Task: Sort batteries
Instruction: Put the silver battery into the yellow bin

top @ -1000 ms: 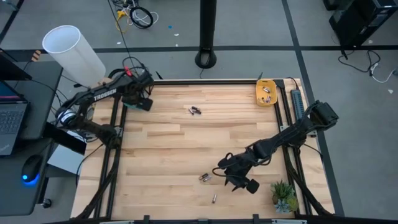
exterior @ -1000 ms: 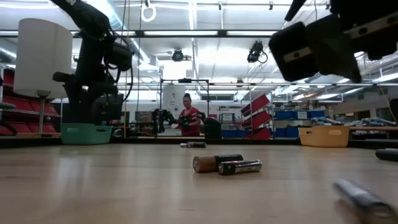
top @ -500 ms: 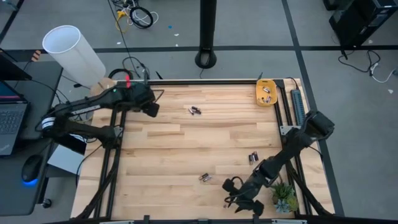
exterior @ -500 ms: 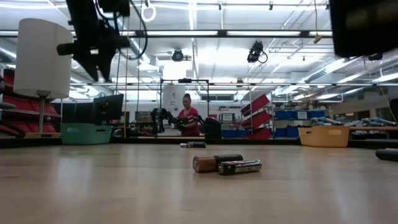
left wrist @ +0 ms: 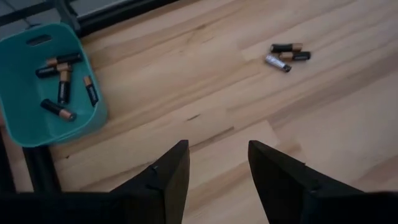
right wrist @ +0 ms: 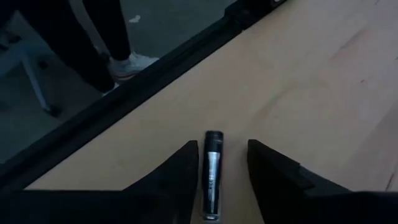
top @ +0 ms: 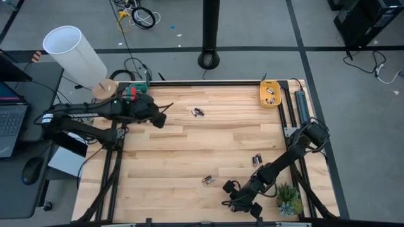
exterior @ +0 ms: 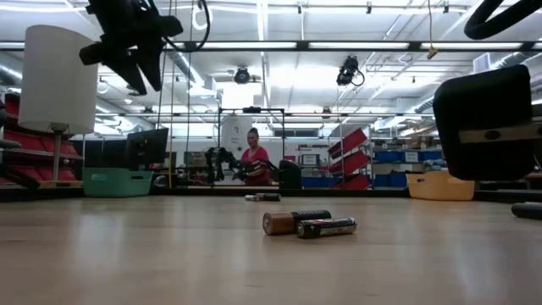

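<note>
straddling a silvery battery (right wrist: 212, 171) near the tabletop's (top: 189, 151) front edge, my right gripper (right wrist: 217, 171) has fingers either side, not yet clamped. my left gripper (left wrist: 214, 171) hovers, spread and empty, near the teal tray (left wrist: 25, 118) of batteries (left wrist: 62, 81).

Both arms are dark, built of slim black links joined by thicker rounded joints. The left arm (top: 95, 112) carries a red patch near its wrist, with black cables looping around its base by the table's edge. The right arm (top: 287, 161) has a blocky, boxy joint at its shoulder and bulkier housings toward the wrist. Each wrist view shows two matt black fingers (left wrist: 171, 177), wedge-shaped and tapering to narrow tips, plain and unmarked. In the low view the right arm's housing is a black rounded block.
</note>
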You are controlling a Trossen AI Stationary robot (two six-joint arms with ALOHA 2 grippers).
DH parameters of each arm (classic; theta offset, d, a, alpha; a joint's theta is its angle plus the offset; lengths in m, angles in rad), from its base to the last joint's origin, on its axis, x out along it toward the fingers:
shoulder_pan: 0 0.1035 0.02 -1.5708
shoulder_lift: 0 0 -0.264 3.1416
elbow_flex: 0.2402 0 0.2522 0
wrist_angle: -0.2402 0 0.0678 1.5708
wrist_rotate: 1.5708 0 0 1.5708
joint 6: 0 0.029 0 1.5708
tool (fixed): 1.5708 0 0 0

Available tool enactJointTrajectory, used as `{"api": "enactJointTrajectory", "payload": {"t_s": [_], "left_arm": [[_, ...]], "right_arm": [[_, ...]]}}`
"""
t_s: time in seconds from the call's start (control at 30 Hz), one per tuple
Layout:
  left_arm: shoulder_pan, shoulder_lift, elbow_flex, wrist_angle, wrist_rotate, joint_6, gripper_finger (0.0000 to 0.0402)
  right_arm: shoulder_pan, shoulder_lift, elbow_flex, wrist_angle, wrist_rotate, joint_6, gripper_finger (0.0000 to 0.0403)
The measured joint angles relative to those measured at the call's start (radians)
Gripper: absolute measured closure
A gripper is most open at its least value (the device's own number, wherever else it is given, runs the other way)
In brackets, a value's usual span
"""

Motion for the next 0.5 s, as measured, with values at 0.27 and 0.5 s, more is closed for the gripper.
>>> {"api": "enactJointTrajectory", "payload": {"t_s": [0.27,0.5], "left_arm": [[0.000,0.000,0.036,-0.005,-0.007,0.069,0.0225],[-0.002,0.000,0.037,0.023,0.096,0.057,0.0225]], "right_arm": [[-0.049,0.000,0.001,-0.030,-0.057,0.056,0.0376],[-0.114,-0.078,-0.009,-0.116,-0.083,0.167,0.0380]]}}
